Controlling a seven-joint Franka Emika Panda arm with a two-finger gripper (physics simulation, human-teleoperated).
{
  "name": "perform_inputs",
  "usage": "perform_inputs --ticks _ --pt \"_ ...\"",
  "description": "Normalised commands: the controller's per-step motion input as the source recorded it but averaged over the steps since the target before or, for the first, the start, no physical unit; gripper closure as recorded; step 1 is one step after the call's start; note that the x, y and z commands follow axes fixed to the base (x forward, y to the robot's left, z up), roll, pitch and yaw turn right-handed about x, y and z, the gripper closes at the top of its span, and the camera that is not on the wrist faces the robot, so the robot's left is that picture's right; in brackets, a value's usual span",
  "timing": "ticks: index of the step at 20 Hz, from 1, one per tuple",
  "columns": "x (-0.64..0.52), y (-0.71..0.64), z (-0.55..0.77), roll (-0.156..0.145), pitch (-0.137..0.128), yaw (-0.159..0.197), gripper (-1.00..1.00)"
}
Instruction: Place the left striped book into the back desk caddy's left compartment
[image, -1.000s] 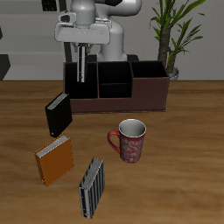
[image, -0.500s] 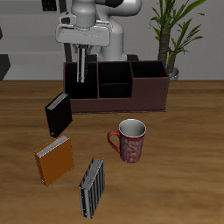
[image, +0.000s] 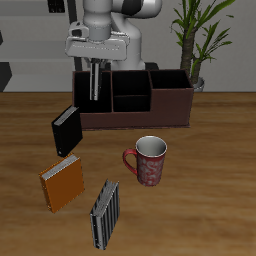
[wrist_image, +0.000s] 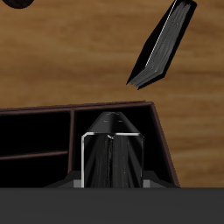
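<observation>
1. Exterior view puts my pincer (image: 92, 75) directly above the back desk caddy (image: 135, 100), over its tall, black-walled end section, the left compartment (image: 95, 99).
2. My two fingers are clamped on the left striped book (image: 92, 82), which hangs upright between them, thin edge on, its lower end at about the rim of that compartment.
3. Whether the book's bottom already sits inside the section or just above the rim, I cannot tell from the front.
4. My wrist view looks straight down the book (wrist_image: 111, 157): a dark slab with pale edges, held over the black opening of the compartment (wrist_image: 114, 122), with the caddy's brown outer wall (wrist_image: 166, 144) running beside it.
5. A plain black book (image: 66, 128) stands tilted on the table just in front of the caddy's end; the same book (wrist_image: 162, 45) shows on the wood in my wrist view, apart from the caddy.
6. Nearer the table's front edge lie an orange book (image: 62, 182) and a grey-and-black striped book (image: 106, 212), a little apart from each other.
7. A red patterned mug (image: 149, 160) stands upright in front of the caddy, beside those books.
8. A potted plant (image: 198, 35) stands behind the caddy's far end.
</observation>
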Motion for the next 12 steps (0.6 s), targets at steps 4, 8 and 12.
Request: perform_inputs --ticks 4,8,12 --pt "0.07 0.05 -0.19 -0.001 0.019 0.010 1.00" --pt "0.02 -0.02 -0.16 -0.005 0.038 -0.002 1.00" --pt "-0.02 0.07 -0.19 0.020 0.024 0.017 1.00"
